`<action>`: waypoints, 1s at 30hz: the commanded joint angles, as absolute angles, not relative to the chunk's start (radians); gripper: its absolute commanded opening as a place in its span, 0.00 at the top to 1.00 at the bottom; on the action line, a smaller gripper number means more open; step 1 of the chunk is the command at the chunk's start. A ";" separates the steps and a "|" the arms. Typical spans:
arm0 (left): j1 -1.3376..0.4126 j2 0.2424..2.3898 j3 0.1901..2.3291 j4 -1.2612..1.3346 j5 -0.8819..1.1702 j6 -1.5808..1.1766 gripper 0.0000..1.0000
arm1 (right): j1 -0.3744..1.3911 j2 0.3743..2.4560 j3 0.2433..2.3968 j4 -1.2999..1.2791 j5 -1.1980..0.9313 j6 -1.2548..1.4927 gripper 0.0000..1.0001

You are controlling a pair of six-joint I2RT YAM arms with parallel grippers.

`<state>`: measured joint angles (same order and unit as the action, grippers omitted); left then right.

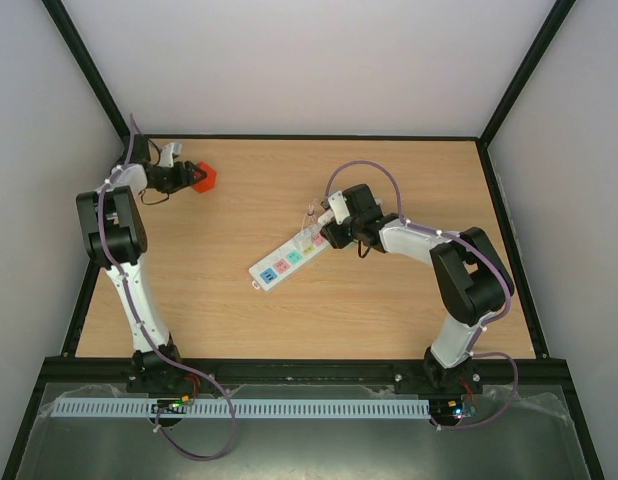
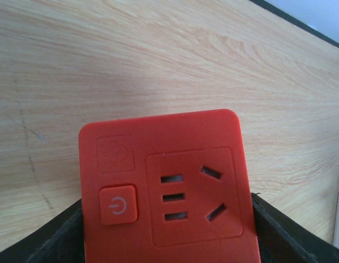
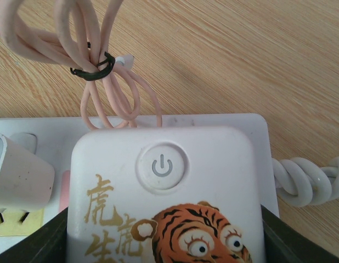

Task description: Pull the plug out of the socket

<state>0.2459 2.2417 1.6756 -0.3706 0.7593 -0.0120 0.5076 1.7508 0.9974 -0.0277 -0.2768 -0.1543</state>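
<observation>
The socket, a long white strip with coloured squares, lies slantwise mid-table. At its far end a white cube plug with a tiger picture and a power button sits on the socket. My right gripper is shut on this plug, one dark finger against each side. From above, the right gripper hides the plug. At the far left, my left gripper is shut on a red cube adapter. Its holes and power button face the wrist camera, between the left gripper fingers.
A small pale charger sits in the strip beside the tiger plug, with its tied pink cable bundle lying behind. The strip's white twisted cord runs off to the right. Black frame rails border the wooden table.
</observation>
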 commanded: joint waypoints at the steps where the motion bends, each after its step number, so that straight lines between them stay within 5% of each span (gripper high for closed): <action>1: 0.260 2.268 1.727 -0.356 0.780 -0.035 0.48 | 0.497 1.786 0.983 -0.084 -0.233 -0.161 0.70; 6: 0.262 2.262 1.729 -0.377 0.729 -0.015 0.23 | 0.497 1.784 0.983 -0.084 -0.235 -0.160 0.70; 10: 0.268 2.244 1.728 -0.391 0.691 -0.001 0.15 | 0.497 1.781 0.983 -0.084 -0.236 -0.160 0.70; 30: 0.261 1.986 1.613 -0.422 0.548 0.116 0.07 | 0.497 1.766 0.983 -0.086 -0.238 -0.155 0.70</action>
<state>0.2630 2.0617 1.6596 -0.3935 0.5434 0.0742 0.5076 1.7508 0.9974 -0.0277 -0.2768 -0.1543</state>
